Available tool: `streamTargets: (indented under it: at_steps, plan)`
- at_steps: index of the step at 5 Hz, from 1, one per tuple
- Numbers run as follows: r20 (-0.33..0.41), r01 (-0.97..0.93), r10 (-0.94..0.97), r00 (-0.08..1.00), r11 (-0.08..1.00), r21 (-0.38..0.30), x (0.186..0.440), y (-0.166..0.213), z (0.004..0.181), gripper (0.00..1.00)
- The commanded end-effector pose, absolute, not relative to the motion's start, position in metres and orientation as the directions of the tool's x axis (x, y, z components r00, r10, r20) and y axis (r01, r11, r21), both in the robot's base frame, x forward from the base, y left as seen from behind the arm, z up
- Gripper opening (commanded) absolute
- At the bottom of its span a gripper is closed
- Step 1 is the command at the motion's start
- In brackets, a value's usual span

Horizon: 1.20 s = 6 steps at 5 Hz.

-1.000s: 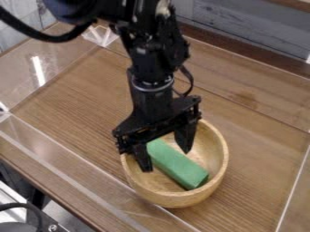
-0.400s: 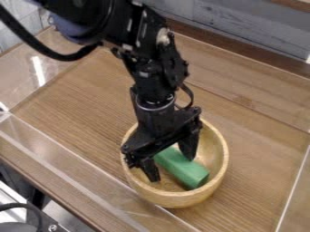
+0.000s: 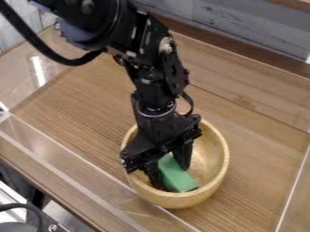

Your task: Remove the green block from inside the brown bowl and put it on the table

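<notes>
Pincer (image 3: 161, 166) clamped on the block (image 3: 179, 175) inside the bowl (image 3: 213, 174).

The block is seen lying low in the bowl, towards its near wall, with the pincer pointing straight down into the bowl and its two dark fingers (image 3: 140, 161) drawn in against the block's long sides. The block is judged to be light, rigid and smooth-faced, so a firm squeeze can be borne without crushing, though a slip is possible if it is pinched near one end. Hold is best taken across the narrow width, close to the middle of its length, so that it does not swing when lifted over the bowl's thick rim. The tabletop (image 3: 85, 95) beyond the bowl is left open for setting down. The lift out of the bowl is not yet made.
</notes>
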State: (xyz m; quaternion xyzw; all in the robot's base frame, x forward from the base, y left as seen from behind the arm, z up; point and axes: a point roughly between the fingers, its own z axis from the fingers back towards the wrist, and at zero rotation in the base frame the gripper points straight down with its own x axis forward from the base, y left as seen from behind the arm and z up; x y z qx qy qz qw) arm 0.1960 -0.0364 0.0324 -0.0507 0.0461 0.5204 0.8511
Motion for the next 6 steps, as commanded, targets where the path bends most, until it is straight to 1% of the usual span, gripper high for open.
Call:
streamTargets:
  at_steps: [1,3,6]
  plan:
    - [-0.129,-0.871,0.862,0.491,0.490,-0.041,0.198,-0.037,0.042,0.00]
    - [-0.146,-0.842,0.832,0.535,0.540,-0.010,0.194,-0.037,0.048,0.00]
    - [-0.163,-0.796,0.785,0.598,0.606,-0.005,0.194,-0.035,0.057,0.00]
